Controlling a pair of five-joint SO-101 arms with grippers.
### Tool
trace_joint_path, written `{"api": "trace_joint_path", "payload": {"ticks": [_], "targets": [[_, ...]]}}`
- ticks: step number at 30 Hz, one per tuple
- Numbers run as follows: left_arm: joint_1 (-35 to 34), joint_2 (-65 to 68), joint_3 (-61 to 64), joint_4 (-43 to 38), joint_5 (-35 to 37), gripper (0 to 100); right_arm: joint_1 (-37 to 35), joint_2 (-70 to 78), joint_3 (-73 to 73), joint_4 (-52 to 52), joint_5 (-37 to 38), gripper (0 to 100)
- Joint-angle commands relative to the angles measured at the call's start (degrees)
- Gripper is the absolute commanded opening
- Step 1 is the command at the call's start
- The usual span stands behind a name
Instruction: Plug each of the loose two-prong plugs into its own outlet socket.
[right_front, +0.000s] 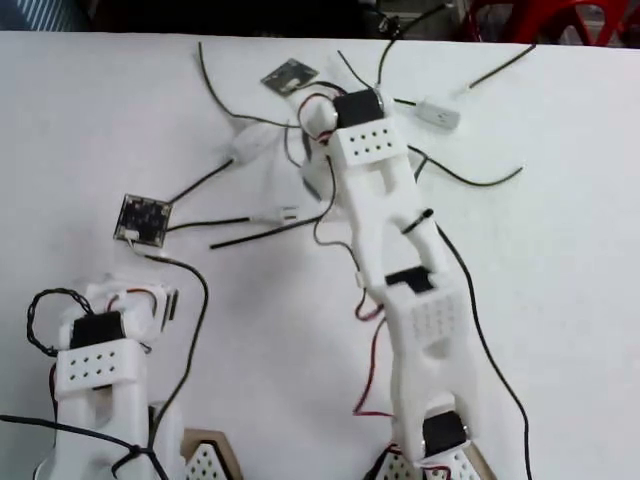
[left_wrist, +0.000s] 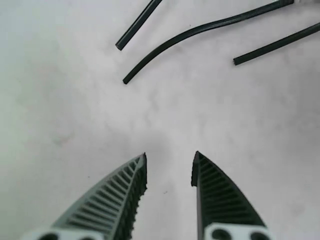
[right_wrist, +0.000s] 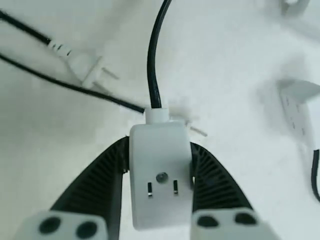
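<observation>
Currently held: a white outlet socket (right_wrist: 160, 180), its two slots and centre screw facing the wrist camera, and its black cord (right_wrist: 154, 55) leading away over the table (right_wrist: 240, 60).
Right hand (right_wrist: 160, 145): pinching the outlet socket across its sides, with one ribbed finger on each flank. The high view places this hand at the far middle of the table.
Left hand (left_wrist: 169, 157): spread and holding nothing, low over bare table near the robot's own left. Three black cord ends (left_wrist: 131, 36) lie beyond it.
Loose plug (right_wrist: 92, 70): flat on the table with both prongs free, near the held socket but not touching it.
Second socket (right_wrist: 300, 107): resting on the table on the other side of the held one.
Stage (judged): one socket is secured and no plug is seated in it yet.
Hazard, slip: the socket's smooth flanks could slide between the fingers when a plug is pushed against its face.
Hazard, misalignment: the plug lies sideways, so prongs brought up at an angle may strike beside the slots.
Hazard, snagging: the crossing cords could catch an arm and drag the plug or second socket.
Hazard, reach: the left hand is well apart from the plug, so it has a long approach over cluttered cable.
</observation>
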Motion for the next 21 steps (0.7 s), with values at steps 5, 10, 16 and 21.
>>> {"api": "trace_joint_path", "payload": {"ticks": [5,10,16,21], "targets": [[-0.2,-1.3,-0.4,-0.8,0.2,16,-5.3,-32.0,31.3,-4.1,0.3,1.7],[-1.5,-1.3,-3.1,2.4,0.4,16,-11.1,-44.7,44.3,-6.2,-0.3,1.7],[-6.3,-1.3,-6.4,5.3,6.9,16,-19.8,-54.8,59.0,-17.4,-1.6,1.7],[-10.9,-1.5,-7.6,5.3,9.3,16,-22.5,-58.7,66.6,-30.7,-5.8,2.1]]}}
